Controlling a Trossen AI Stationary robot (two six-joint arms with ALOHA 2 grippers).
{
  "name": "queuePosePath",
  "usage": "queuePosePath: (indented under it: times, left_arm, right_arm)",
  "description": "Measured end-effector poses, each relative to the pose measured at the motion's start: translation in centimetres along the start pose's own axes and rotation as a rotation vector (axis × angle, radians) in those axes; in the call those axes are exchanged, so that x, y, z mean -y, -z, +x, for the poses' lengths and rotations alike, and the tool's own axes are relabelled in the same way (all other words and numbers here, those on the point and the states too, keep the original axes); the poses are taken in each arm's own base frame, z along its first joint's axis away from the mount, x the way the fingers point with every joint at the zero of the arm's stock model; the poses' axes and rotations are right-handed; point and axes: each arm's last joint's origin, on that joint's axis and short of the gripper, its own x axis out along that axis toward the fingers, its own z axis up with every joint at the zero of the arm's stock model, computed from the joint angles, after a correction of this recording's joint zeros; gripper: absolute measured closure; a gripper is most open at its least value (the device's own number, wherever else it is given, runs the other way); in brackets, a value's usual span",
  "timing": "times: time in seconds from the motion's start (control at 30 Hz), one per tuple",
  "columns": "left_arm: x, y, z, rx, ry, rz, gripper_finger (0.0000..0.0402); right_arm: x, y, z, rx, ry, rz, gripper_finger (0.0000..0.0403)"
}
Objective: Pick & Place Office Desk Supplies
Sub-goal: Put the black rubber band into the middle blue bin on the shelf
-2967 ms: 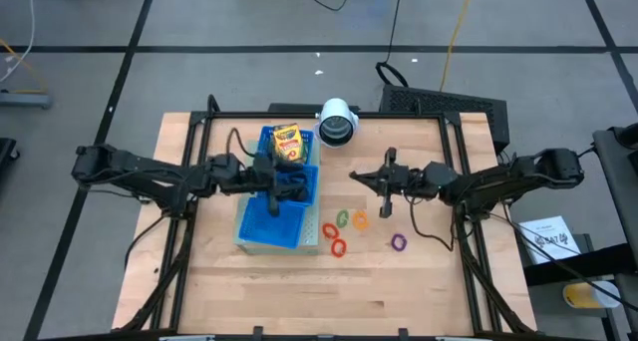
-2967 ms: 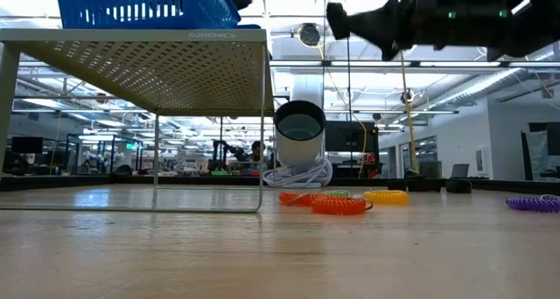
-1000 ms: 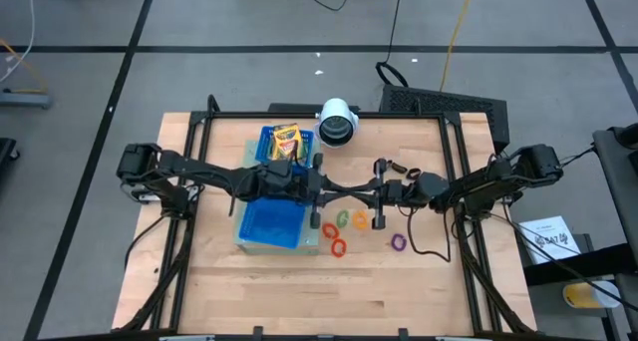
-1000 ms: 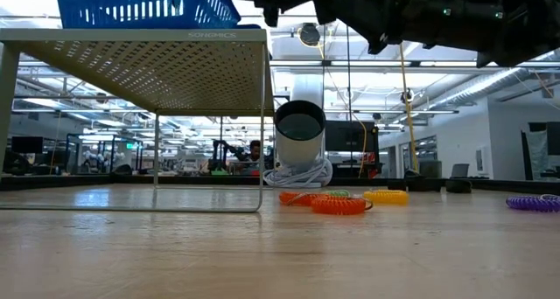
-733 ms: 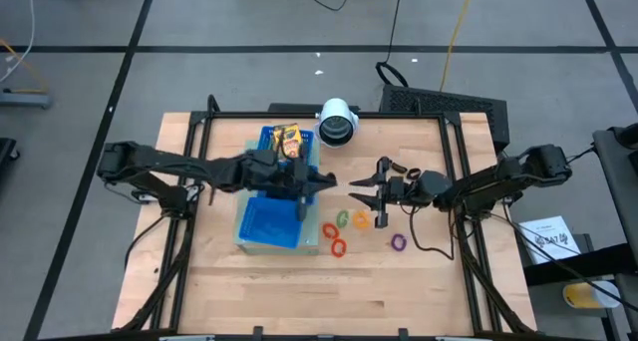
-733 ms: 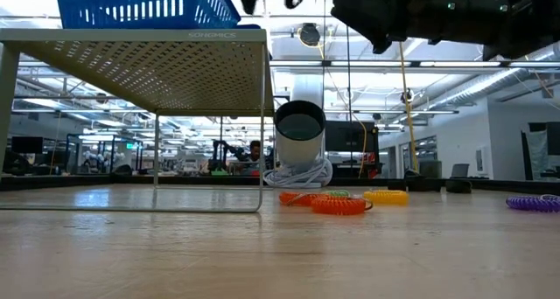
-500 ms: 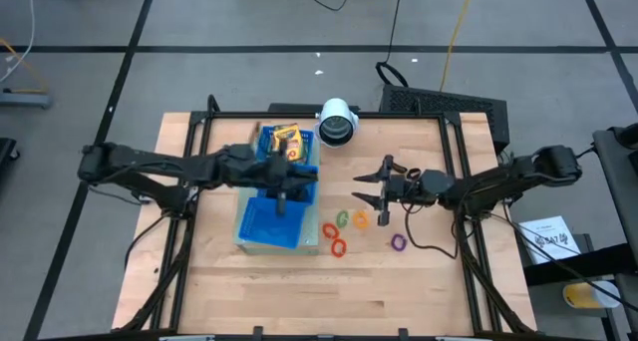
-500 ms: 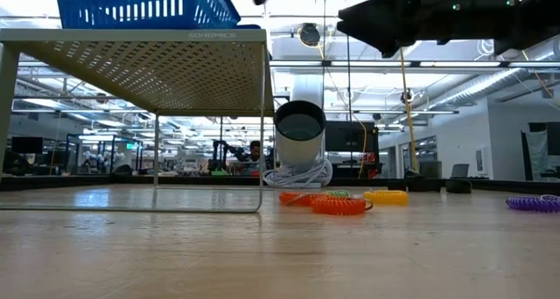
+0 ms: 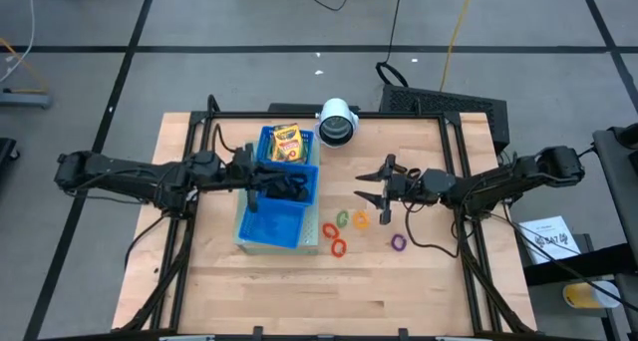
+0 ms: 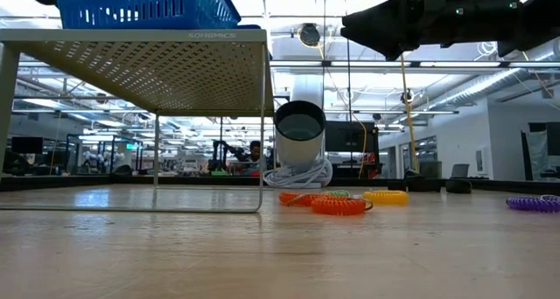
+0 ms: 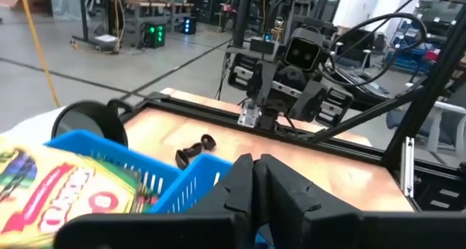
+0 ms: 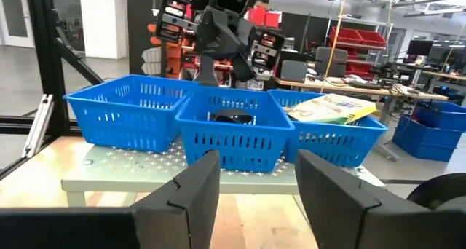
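High view: wooden table (image 9: 419, 281) with a blue 3-compartment tray (image 9: 271, 224) left of centre, raised on a perforated metal stand (image 10: 157, 59) per the low view. Tray runs from near the far edge toward the middle of the table.

Far compartment: crayon box (image 9: 286, 143), yellow and green, lying flat. Middle compartment: dark sunglasses (image 9: 290, 188), partly hidden by the arm. Near compartment: only blue floor visible.

White cylinder (image 9: 337, 122) with dark centre sits at the far edge, just beside the tray's far corner.

Left gripper (image 9: 283, 184) over the middle compartment, fingers (image 11: 240, 187) pressed together, nothing visible between them. Left wrist view shows a pair of black sunglasses (image 11: 195, 150) on the tabletop beyond the tray wall.

Right gripper (image 9: 373, 199) hangs above the table right of the tray, pointing at it, fingers (image 12: 191, 193) spread apart with nothing between them. Right wrist view looks straight at the tray's 3 compartments.

Coiled rings on the bare table between tray and right arm: red ring (image 9: 328, 230), second red ring (image 9: 337, 247), green ring (image 9: 343, 219), orange ring (image 9: 360, 220) all close together; purple ring (image 9: 398, 242) apart, nearer the right edge. Low view confirms all rest on the wood.
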Motion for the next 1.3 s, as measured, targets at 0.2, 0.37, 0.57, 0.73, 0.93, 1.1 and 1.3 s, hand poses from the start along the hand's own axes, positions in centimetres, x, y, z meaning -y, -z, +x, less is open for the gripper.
queuePosePath:
  times: [0.2,0.37,0.57,0.73,0.93,1.1,1.3]
  left_arm:
    - [0.0,0.1,0.0,-0.004,0.0,-0.022,0.0362]
    - [0.0,0.6,0.4,-0.032,0.001,-0.049,0.0359]
    - [0.1,0.7,0.5,-0.046,0.044,-0.088,0.03]
    - [0.0,0.6,0.5,-0.036,0.005,-0.095,0.0209]
    - [0.0,0.4,0.5,-0.005,-0.009,-0.085,0.0125]
    - [0.0,0.2,0.5,0.013,-0.01,-0.048,0.009]
    - [0.0,0.1,0.5,0.024,-0.014,-0.036,0.0083]
  right_arm:
    - [0.0,0.0,0.0,0.0,-0.001,0.0,0.0235]
    - [0.0,0.1,0.0,-0.006,-0.004,-0.002,0.0235]
    - [0.0,0.1,0.0,-0.013,-0.005,-0.005,0.0236]
    - [0.0,0.1,0.0,-0.014,-0.005,-0.007,0.0237]
    - [0.0,0.2,0.0,-0.018,-0.005,-0.008,0.0238]
    - [0.2,0.7,0.0,-0.077,0.094,-0.007,0.0237]
    - [1.1,2.5,-0.5,-0.281,0.393,-0.047,0.0238]
